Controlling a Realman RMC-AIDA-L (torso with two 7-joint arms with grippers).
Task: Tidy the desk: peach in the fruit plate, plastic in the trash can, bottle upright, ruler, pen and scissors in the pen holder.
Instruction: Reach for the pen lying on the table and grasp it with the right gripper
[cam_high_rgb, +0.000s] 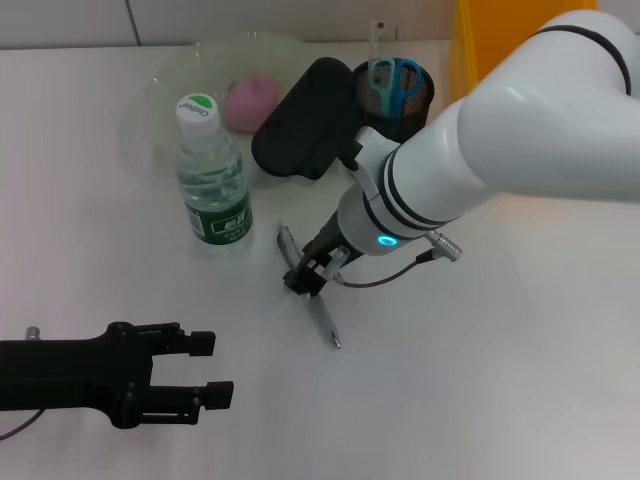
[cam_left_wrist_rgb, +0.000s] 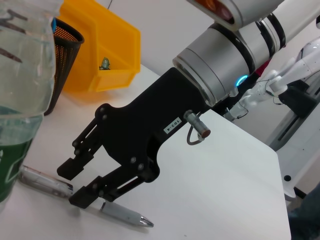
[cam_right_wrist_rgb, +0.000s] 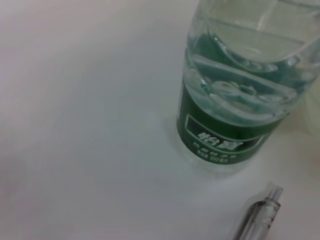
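A silver pen (cam_high_rgb: 318, 305) lies on the white desk. My right gripper (cam_high_rgb: 305, 285) is lowered over it, closing, with one finger on each side of the pen (cam_left_wrist_rgb: 122, 214). The water bottle (cam_high_rgb: 212, 172) stands upright just left of it. The pink peach (cam_high_rgb: 250, 100) sits in the clear fruit plate (cam_high_rgb: 170, 90). Blue-handled scissors (cam_high_rgb: 395, 78) and a clear ruler (cam_high_rgb: 378, 38) stand in the black mesh pen holder (cam_high_rgb: 415, 110). My left gripper (cam_high_rgb: 213, 370) rests open at the lower left. A plastic bottle is in view.
A yellow bin (cam_high_rgb: 500, 35) stands behind the pen holder at the back right, and the left wrist view shows a small object (cam_left_wrist_rgb: 105, 62) inside it. The right arm's black wrist housing (cam_high_rgb: 305, 120) hangs over the space between plate and holder.
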